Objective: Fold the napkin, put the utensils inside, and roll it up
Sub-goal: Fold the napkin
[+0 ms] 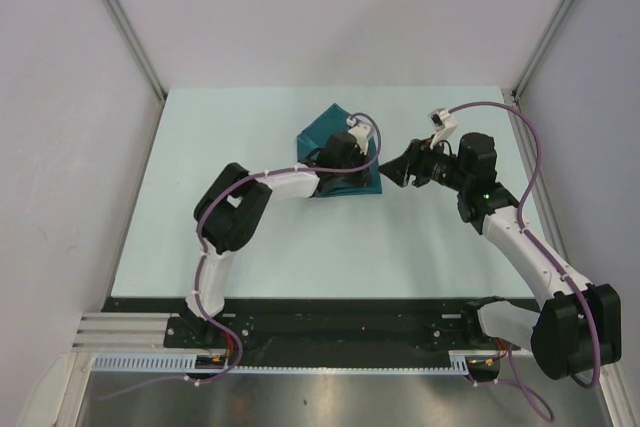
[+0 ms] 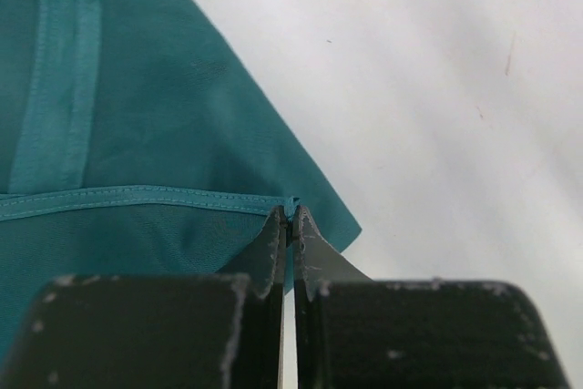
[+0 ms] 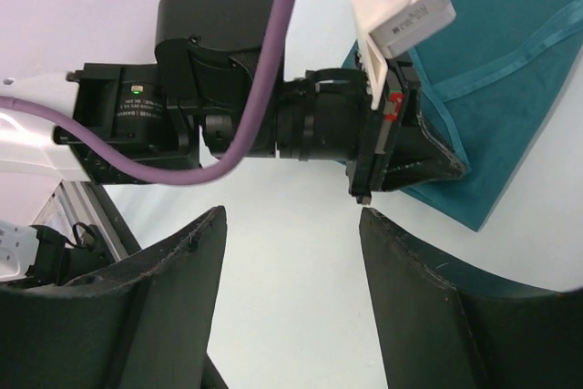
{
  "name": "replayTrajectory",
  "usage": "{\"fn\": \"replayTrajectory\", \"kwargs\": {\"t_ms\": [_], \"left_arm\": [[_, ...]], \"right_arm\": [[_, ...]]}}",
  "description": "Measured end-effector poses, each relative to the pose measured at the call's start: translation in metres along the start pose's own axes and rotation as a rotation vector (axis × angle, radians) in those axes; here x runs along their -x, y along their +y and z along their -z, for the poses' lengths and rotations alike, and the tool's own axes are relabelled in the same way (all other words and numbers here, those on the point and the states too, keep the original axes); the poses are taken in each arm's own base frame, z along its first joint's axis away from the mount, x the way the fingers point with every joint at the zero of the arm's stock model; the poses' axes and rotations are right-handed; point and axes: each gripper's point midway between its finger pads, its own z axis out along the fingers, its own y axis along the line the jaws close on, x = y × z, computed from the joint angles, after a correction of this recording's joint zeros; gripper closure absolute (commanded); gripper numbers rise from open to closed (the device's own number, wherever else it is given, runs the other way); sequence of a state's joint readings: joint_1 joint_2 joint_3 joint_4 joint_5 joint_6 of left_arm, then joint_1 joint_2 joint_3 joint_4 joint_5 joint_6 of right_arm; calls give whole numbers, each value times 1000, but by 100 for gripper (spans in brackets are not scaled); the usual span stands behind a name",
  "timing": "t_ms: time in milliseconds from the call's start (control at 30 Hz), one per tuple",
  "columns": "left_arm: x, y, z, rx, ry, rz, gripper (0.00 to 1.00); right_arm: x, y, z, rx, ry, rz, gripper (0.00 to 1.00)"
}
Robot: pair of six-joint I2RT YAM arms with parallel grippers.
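Left gripper (image 2: 291, 220): clamped on the hemmed edge of the teal, wrinkled cloth napkin (image 2: 137, 134). Right gripper (image 3: 291, 219): at napkin's 3 o'clock, jaws apart, empty.

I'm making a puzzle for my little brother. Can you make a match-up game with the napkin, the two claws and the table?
Things:
1. napkin
2. left claw
3. right claw
4. table

Clues:
A. open, holding nothing
B. teal
C. pale
D. pinched shut on the napkin's edge

Pairs: 1-B, 2-D, 3-A, 4-C
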State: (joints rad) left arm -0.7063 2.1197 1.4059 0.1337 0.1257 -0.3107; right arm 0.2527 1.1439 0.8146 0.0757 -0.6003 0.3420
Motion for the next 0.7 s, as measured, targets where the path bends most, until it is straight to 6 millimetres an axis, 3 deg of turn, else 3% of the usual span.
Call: {"fn": "replayTrajectory", "kwargs": {"t_ms": [300,700], "left_arm": [[-8,-19,-6,-38,6,-45,100],[-17,-20,-13,-42,20,-48,100]], "right_arm": [[-3,0,0,2,10,-7,35],[-10,-3,1,-5,26,-20,35]]}}
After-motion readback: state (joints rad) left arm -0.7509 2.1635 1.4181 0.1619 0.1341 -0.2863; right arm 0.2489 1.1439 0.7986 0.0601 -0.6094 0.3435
